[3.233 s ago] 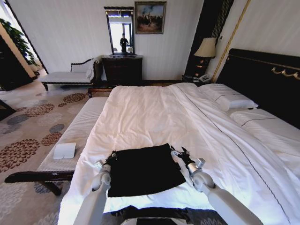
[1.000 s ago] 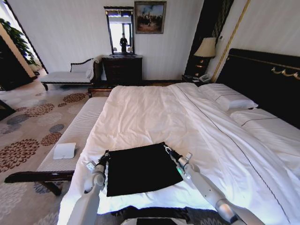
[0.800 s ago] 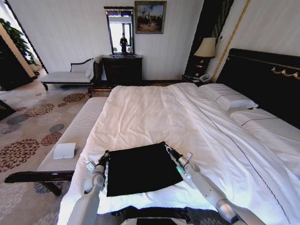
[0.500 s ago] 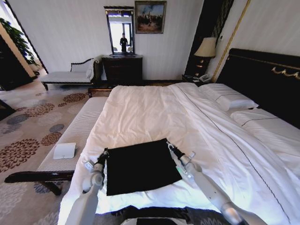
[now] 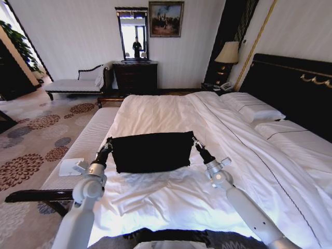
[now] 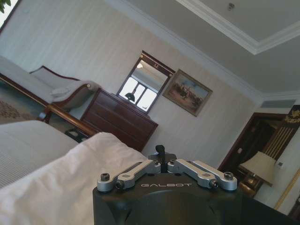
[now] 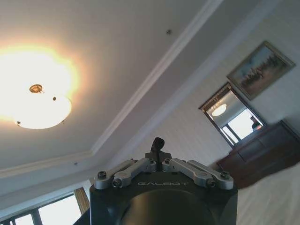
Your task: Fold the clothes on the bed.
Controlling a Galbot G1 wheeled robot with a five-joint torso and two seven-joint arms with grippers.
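Two tools have the shirt pinched between them. Your left tool [image 5: 108,143] is pressed together on the edge of the black T-shirt [image 5: 151,151] at its 9 o'clock side, and your right tool [image 5: 197,144] is pressed together on the 3 o'clock edge; both wrist views show the fingers closed to a single tip.

Half a second ago that edge lay low on the duvet near you. You have since lifted it and carried it toward 12 o'clock, away from the robot, so the shirt now hangs as a taut band across the bed [image 5: 171,197], raised off the white duvet. That reads as the shirt being shaken or spread out: the whole of it hangs down from the held edge. The striped bench [image 5: 85,150] sits at 9 o'clock, untouched.
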